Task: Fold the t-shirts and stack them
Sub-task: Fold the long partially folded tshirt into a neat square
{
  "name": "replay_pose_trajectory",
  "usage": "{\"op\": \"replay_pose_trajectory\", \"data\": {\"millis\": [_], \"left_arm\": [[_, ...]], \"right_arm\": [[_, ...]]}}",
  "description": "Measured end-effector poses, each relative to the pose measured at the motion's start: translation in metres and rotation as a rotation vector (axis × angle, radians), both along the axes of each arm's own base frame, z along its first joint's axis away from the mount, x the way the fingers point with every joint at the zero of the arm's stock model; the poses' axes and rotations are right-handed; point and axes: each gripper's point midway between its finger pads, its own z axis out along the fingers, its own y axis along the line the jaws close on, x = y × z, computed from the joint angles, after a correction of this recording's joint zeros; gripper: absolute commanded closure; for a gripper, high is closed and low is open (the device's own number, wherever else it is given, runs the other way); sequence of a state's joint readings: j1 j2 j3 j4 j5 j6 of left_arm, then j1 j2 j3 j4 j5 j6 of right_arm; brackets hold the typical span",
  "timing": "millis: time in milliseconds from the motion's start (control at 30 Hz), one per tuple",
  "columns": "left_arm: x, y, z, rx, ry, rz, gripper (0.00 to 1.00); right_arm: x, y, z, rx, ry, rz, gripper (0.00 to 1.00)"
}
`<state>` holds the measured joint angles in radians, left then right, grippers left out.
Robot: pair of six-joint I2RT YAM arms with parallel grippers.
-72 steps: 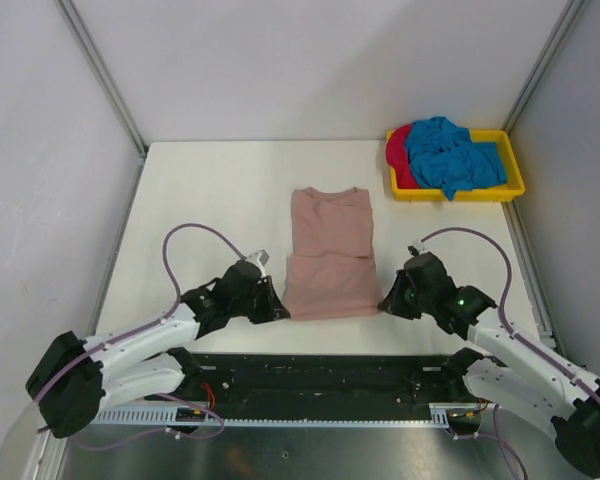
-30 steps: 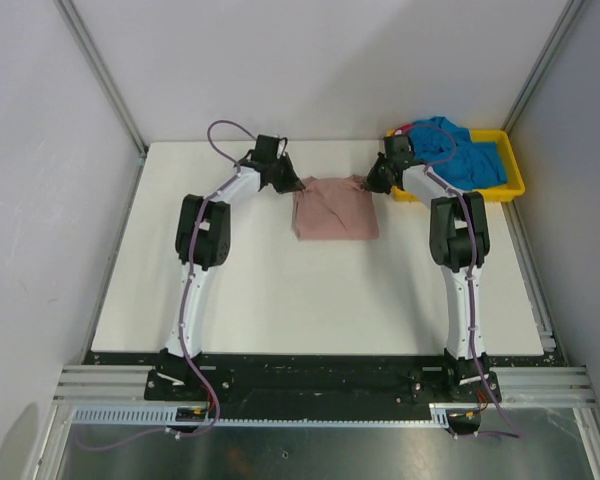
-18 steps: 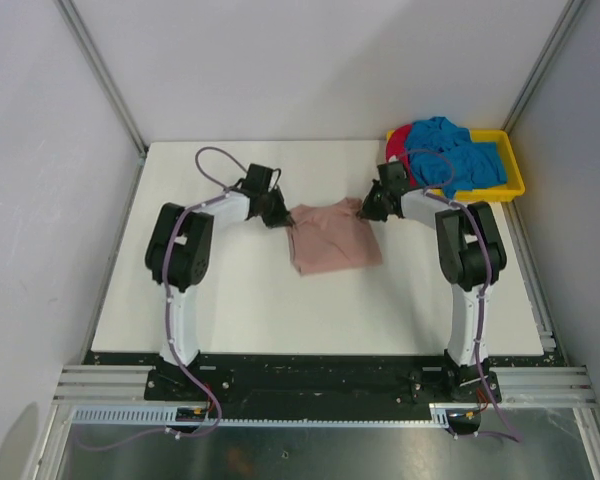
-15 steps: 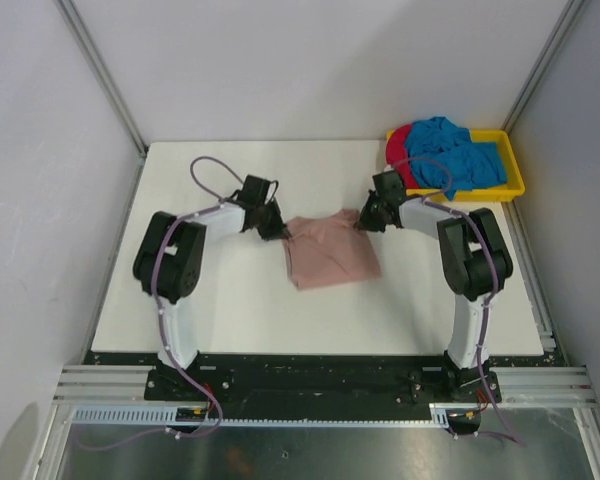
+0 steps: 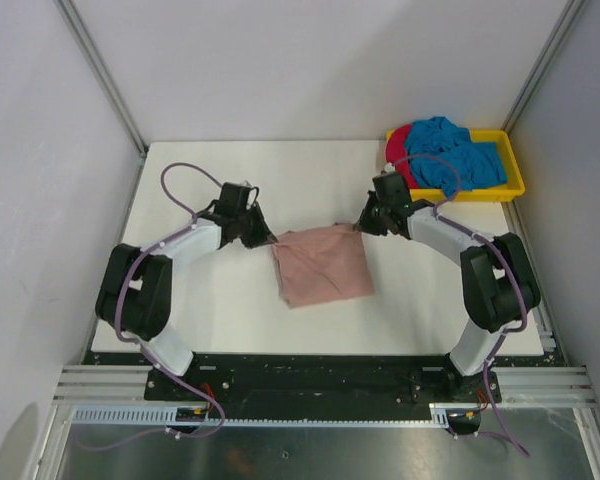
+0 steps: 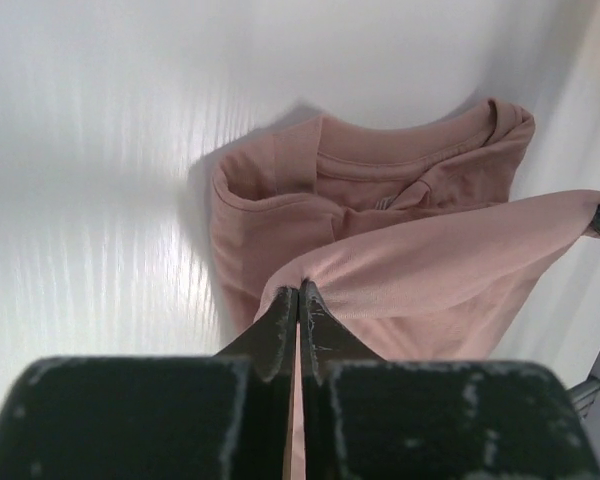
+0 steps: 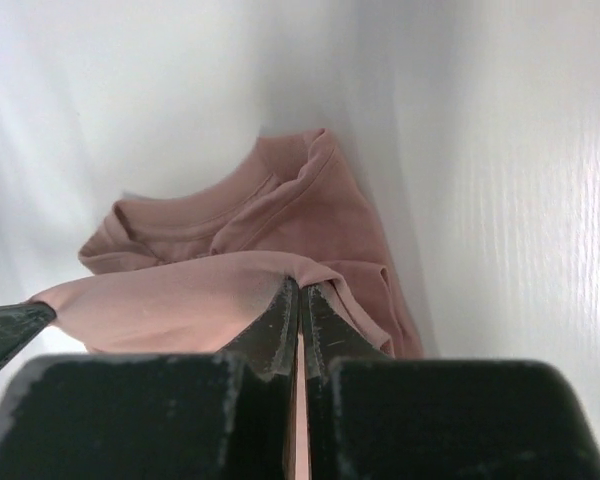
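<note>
The dusty pink t-shirt lies folded at the middle of the white table. My left gripper is shut on its far left corner, and my right gripper is shut on its far right corner. The held edge is lifted and stretched between them. In the left wrist view the fingertips pinch pink cloth, with the collar lying beyond. In the right wrist view the fingertips pinch the same edge. A bright blue t-shirt and a red one lie bunched in the tray.
The yellow plastic tray stands at the back right corner of the table. The white table has a metal frame rail along its near edge. Grey walls stand close on the left, back and right.
Both grippers, shut on the pink shirt's edge, carried it from the near edge to the far end, then pulled back toward the near side and left, dragging the folded shirt with them.
</note>
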<state>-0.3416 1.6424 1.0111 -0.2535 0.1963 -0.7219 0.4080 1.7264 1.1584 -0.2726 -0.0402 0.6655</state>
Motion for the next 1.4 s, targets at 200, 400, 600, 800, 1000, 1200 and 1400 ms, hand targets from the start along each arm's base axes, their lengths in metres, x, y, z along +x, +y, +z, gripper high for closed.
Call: {"op": "replay_pose_trajectory", "data": {"millis": [200,400,600,800,1000,1200,1400], "left_arm": [[0.049,0.001,-0.010,0.020,-0.016,-0.014,0.52],[0.078,0.013,-0.016,0.027,-0.035,-0.018,0.27],[0.069,0.018,0.015,0.005,-0.104,-0.014,0.46],[-0.009,-0.001,0.015,-0.009,-0.084,-0.092,0.62],[-0.075,-0.017,-0.010,-0.001,0.008,-0.174,0.69],[-0.100,-0.025,-0.018,-0.003,0.042,-0.205,0.69],[-0.116,-0.034,-0.025,0.002,0.071,-0.237,0.64]], "right_arm": [[0.049,0.000,-0.008,0.054,-0.040,-0.031,0.49],[0.083,-0.027,-0.016,0.037,-0.042,-0.068,0.35],[0.088,-0.028,0.020,-0.001,-0.125,-0.009,0.39],[0.069,0.005,0.023,-0.075,-0.161,0.150,0.43],[0.062,0.014,0.007,-0.108,-0.141,0.207,0.44],[0.061,0.010,-0.015,-0.141,-0.098,0.204,0.45],[0.057,0.012,-0.028,-0.155,-0.067,0.212,0.47]]}}
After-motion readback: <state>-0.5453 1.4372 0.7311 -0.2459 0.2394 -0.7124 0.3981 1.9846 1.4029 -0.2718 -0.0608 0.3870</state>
